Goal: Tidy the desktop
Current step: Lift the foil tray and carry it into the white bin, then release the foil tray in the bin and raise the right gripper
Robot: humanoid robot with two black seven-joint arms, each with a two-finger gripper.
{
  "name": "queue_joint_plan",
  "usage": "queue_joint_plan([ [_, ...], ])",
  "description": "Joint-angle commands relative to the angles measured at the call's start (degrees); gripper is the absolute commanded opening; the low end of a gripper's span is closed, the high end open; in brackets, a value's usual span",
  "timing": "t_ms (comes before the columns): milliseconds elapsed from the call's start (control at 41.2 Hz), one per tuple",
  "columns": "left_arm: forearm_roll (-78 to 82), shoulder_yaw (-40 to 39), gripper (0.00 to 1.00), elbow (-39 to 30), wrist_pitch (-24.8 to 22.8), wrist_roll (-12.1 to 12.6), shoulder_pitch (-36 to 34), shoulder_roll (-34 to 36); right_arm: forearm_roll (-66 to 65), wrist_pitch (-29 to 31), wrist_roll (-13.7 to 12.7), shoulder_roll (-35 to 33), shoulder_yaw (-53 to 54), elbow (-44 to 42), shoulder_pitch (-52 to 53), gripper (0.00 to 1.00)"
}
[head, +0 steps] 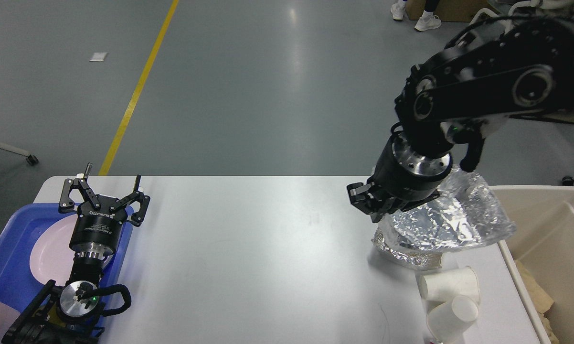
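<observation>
White tabletop (pixel 249 248) is rigid and smooth, nothing to grip; clutter slides on it. Right claw (pixel 377 203) pinches crumpled foil sheet (pixel 451 220) at its left edge, lifted near the right edge: light, crushable, may tear or slip. More foil (pixel 401 253) lies under it. Two paper cups (pixel 449 296) lie tipped at the near-right corner. Beige bin (pixel 549 243) is just past the right edge. Left claw (pixel 106 188) is spread wide, empty, over the blue tray (pixel 10 253) with its pink plate (pixel 48 253). Middle is clear for moving.

Left hand (pixel 109 187) spread — right hand (pixel 380 203) gripping

Right pincer (pixel 380 208) grips crumpled foil (pixel 451 220) above the desktop (pixel 249 258).
</observation>
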Motion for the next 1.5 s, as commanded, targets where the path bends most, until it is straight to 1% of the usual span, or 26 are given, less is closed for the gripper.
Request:
queue_joint_plan([
  [0,0.00,0.04,0.96,0.00,-0.02,0.00,0.00,0.01,0.11,-0.21,0.10,-0.47,-5.71,0.34,1.00,0.00],
  [145,0.08,0.04,0.96,0.00,0.06,0.00,0.00,0.01,0.02,-0.83,0.10,-2.23,-10.89,-0.19,-0.23,0.00],
  [267,0.00,0.04,0.96,0.00,0.06,0.00,0.00,0.01,-0.16,-1.88,0.10,-7.93,-15.38,-2.91,-4.09,0.00],
  [364,0.00,0.04,0.96,0.00,-0.02,0.00,0.00,0.01,-0.68,-2.06,0.10,-12.24,-18.19,-7.91,-10.15,0.00],
  [558,0.00,0.04,0.96,0.00,0.06,0.00,0.00,0.01,-0.86,-2.50,0.10,-21.21,-17.76,-24.51,-25.09,0.00],
  [703,0.00,0.04,0.96,0.00,0.06,0.00,0.00,0.01,-0.86,-2.67,0.19,-23.67,-15.74,-37.43,-36.25,0.00],
  [800,0.00,0.04,0.96,0.00,0.06,0.00,0.00,0.01,-0.60,-3.20,0.19,-24.82,-10.74,-47.28,-45.73,0.00],
  [921,0.00,0.04,0.96,0.00,0.06,0.00,0.00,0.01,-0.16,-4.69,0.19,-26.40,-1.87,-58.62,-57.25,0.00],
  [994,0.00,0.04,0.96,0.00,0.06,0.00,0.00,0.01,-0.07,-5.83,0.19,-26.49,4.10,-64.24,-63.32,0.00],
  [1018,0.00,0.04,0.96,0.00,0.06,0.00,0.00,0.01,-0.07,-7.32,0.19,-26.23,7.87,-67.22,-66.64,0.00],
  [1115,0.00,0.04,0.96,0.00,0.06,0.00,0.00,0.01,-0.16,-11.98,0.19,-25.26,13.43,-71.72,-72.20,0.00],
  [1236,0.00,0.04,0.96,0.00,0.06,0.00,0.00,0.01,-0.07,-20.94,0.19,-20.96,17.13,-77.26,-77.65,0.00],
  [1261,0.00,0.04,0.96,0.00,0.06,0.00,0.00,0.01,-0.07,-24.09,0.19,-19.47,17.66,-79.01,-80.10,0.00],
  [1285,0.00,0.04,0.96,0.00,0.06,0.00,0.00,-0.08,-0.07,-25.51,0.19,-18.76,17.75,-79.99,-81.43,0.00],
  [1358,0.00,0.04,0.96,0.00,0.06,0.00,0.00,0.01,0.02,-28.86,0.19,-16.39,18.01,-82.36,-84.60,0.00],
  [1479,0.00,0.04,0.96,0.00,0.06,0.00,0.00,0.01,0.02,-32.03,0.28,-13.05,18.89,-85.26,-88.20,0.00],
])
